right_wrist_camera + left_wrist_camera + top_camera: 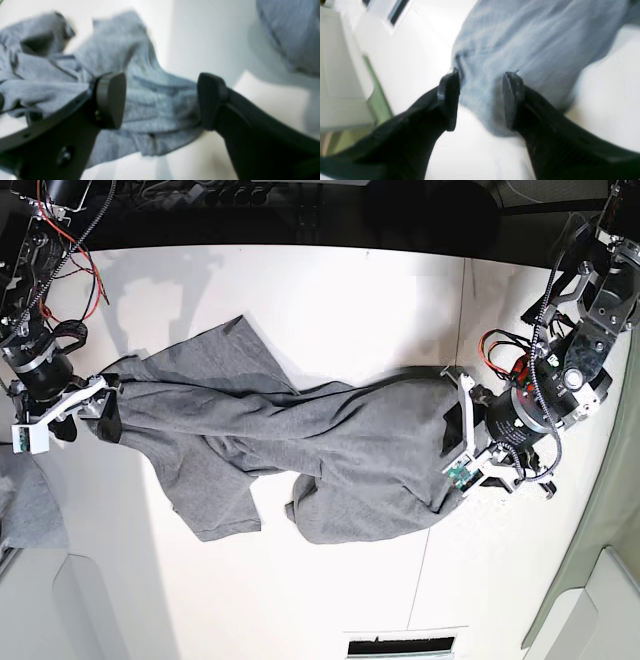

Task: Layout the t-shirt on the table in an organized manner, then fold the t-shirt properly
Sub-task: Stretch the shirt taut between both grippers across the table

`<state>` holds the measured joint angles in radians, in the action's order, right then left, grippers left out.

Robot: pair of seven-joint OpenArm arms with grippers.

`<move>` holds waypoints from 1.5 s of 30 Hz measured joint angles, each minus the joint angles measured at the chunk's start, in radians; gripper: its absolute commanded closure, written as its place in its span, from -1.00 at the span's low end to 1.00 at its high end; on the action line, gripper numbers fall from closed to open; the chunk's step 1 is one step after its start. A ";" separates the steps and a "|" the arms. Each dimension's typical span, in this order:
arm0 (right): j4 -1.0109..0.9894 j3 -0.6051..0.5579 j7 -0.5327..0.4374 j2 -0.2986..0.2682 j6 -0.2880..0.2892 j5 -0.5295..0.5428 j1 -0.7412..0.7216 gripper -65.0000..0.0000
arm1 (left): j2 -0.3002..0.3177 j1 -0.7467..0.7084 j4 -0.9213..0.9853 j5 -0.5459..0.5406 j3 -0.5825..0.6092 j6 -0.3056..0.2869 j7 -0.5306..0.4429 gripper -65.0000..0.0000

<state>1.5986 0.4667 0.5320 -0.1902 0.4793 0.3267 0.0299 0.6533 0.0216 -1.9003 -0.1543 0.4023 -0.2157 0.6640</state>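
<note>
The heather-grey t-shirt (pixel 330 445) lies crumpled and stretched sideways across the white table (pixel 350 290). My left gripper (pixel 455 430) is at the shirt's right end. In the left wrist view it (pixel 481 77) is open, with cloth (pixel 532 37) between and beyond the fingers. My right gripper (pixel 100 405) is at the shirt's left end. In the right wrist view it (pixel 161 82) is open, over bunched cloth (pixel 150 100). I cannot tell whether the fingers touch the fabric.
A thin dark seam (pixel 440 450) crosses the table near my left arm. Another piece of grey cloth (pixel 20 505) lies at the left edge and also shows in the right wrist view (pixel 292 32). Red cables (pixel 70 230) hang at the upper left. A white-framed dark slot (pixel 400 645) sits at the front edge.
</note>
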 measured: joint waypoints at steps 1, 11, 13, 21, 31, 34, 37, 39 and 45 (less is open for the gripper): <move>0.000 0.015 0.000 0.001 -0.002 0.011 0.013 -0.36 | 0.000 -0.009 0.025 0.016 0.000 0.012 0.006 0.07; 0.000 0.076 0.062 0.007 0.018 0.179 0.192 -0.36 | -0.035 -0.018 0.278 0.016 -0.031 0.119 -0.075 0.07; 0.000 0.072 0.063 0.019 0.019 0.190 0.220 -0.36 | -0.062 -0.016 0.325 0.016 -0.039 0.109 -0.103 0.07; -0.045 -0.019 0.029 0.099 0.019 0.178 0.241 -0.36 | -0.183 0.004 0.509 -0.061 -0.089 0.062 -0.141 0.07; -0.289 -0.105 -0.068 0.193 0.020 0.173 0.086 -0.35 | -0.296 0.127 0.684 -0.074 -0.103 0.024 -0.165 0.15; -0.290 -0.106 -0.068 0.236 0.024 0.167 0.064 -0.14 | -0.307 0.126 0.690 -0.080 -0.103 0.016 -0.168 0.72; -0.298 -0.108 -0.036 0.259 0.024 0.121 0.041 0.68 | -0.312 0.126 0.692 -0.077 -0.101 0.013 -0.201 1.00; -0.301 -0.109 -0.031 0.260 0.018 0.103 0.031 1.00 | -0.309 0.135 0.692 -0.075 -0.101 0.013 -0.200 1.00; -0.240 -0.089 -0.035 0.256 0.060 0.102 0.004 1.00 | -0.262 0.164 0.641 -0.143 -0.208 0.006 -0.124 1.00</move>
<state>1.3586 0.3782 0.4969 0.0662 0.5396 0.4286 0.0341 0.3912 0.1852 -1.2591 -0.2974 0.1944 -0.2100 0.5404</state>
